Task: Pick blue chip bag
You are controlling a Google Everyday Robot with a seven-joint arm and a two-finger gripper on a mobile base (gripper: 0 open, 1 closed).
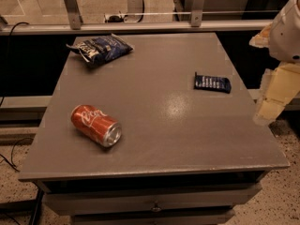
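Note:
The blue chip bag (101, 48) is a crumpled, puffy navy foil bag with white lettering. It lies at the far left corner of the grey table (159, 121). My gripper (273, 100) hangs at the right edge of the view, beside the table's right side. It is pale cream under a white arm segment (287, 29). It is far from the bag, across the whole table, and holds nothing that I can see.
A red soda can (95, 125) lies on its side at the front left. A small flat dark blue packet (213, 83) lies at the right middle. A metal rail (140, 26) runs behind the table. Drawers sit under the front edge.

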